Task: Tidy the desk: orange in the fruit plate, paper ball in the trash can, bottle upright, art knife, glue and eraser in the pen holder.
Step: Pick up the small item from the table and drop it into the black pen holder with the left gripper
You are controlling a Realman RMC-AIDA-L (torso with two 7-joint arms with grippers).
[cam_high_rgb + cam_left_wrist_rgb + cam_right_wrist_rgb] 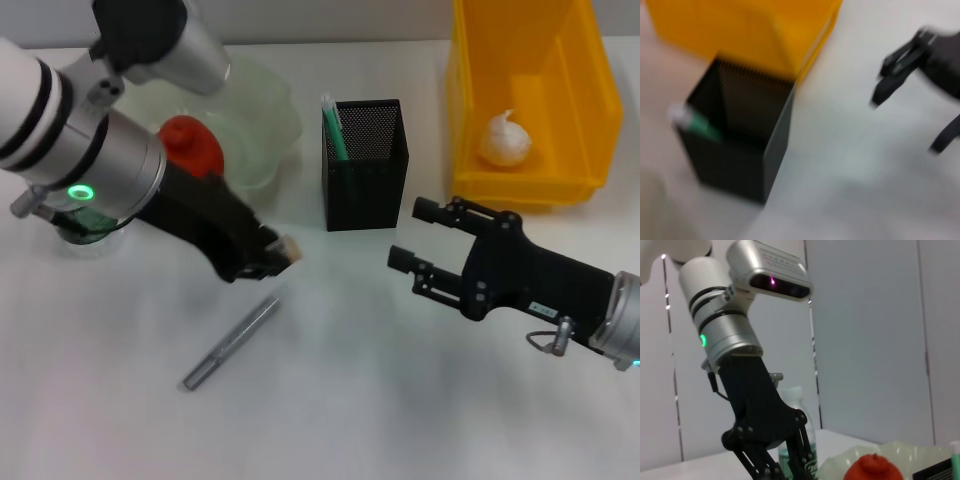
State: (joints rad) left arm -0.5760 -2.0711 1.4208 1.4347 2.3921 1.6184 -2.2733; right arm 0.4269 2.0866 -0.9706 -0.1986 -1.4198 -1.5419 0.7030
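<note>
My left gripper hovers left of the black mesh pen holder, shut on a small pale block, the eraser. The grey art knife lies on the table just in front of it. The orange sits in the pale green fruit plate. The paper ball rests inside the yellow trash can. A light green stick with a white tip, likely the glue, stands in the pen holder. The bottle stands upright behind my left arm. My right gripper is open, right of the holder.
In the left wrist view the pen holder stands close before the trash can, with the right gripper off to the side. Bare white table lies in front of both arms.
</note>
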